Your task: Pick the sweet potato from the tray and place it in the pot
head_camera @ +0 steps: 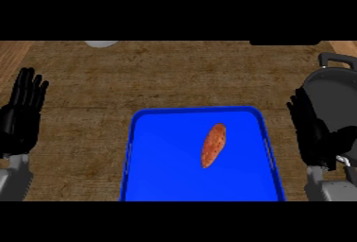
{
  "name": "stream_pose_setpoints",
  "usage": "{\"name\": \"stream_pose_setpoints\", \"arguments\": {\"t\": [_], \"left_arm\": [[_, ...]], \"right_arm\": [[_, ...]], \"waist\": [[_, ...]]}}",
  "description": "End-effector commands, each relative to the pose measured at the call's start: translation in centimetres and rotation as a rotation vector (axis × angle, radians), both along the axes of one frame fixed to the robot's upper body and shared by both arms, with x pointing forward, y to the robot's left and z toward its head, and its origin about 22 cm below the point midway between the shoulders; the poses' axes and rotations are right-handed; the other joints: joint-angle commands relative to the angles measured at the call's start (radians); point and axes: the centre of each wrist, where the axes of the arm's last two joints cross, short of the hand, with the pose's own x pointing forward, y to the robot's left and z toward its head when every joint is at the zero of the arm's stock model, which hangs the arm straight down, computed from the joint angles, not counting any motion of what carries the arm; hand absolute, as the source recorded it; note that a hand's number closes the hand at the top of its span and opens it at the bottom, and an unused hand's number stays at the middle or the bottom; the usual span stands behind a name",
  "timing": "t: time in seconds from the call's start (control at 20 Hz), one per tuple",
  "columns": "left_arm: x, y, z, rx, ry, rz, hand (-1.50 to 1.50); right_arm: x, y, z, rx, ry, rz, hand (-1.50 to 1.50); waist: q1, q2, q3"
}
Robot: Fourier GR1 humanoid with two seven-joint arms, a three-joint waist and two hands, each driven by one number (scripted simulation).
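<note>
Hands [22, 116] [310, 127] rest open, fingers up, flanking the tray [150, 165].

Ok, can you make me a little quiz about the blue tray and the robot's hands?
1. True or false: the sweet potato already lies in the pot.
2. On which side of the blue tray does the pot stand? A) left B) right C) in front of it
3. Fill in: both the left hand and the right hand have their fingers ____.

Key
1. False. It lies on the tray, right of the middle, lengthwise and a little tilted.
2. B. The dark pot stands at the right edge of the view, partly behind the right hand.
3. Open. Neither hand holds anything.
</note>
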Motion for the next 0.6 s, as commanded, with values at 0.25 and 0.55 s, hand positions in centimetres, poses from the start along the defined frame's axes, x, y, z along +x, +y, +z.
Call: {"name": "stream_pose_setpoints", "arguments": {"t": [0.25, 0.55], "left_arm": [[2.0, -2.3, 2.8, 0.027, -0.06, -0.063, 0.0], [1.9, -5.2, 2.2, -0.025, -0.007, -0.102, 0.0]], "right_arm": [[4.8, 0.0, 9.6, 0.1, -0.417, 0.654, 1.5], [3.1, -7.5, 3.5, -0.422, -0.42, 0.575, -1.5]], "waist": [[0.006, 0.008, -0.011], [-0.001, 0.012, -0.014]]}}
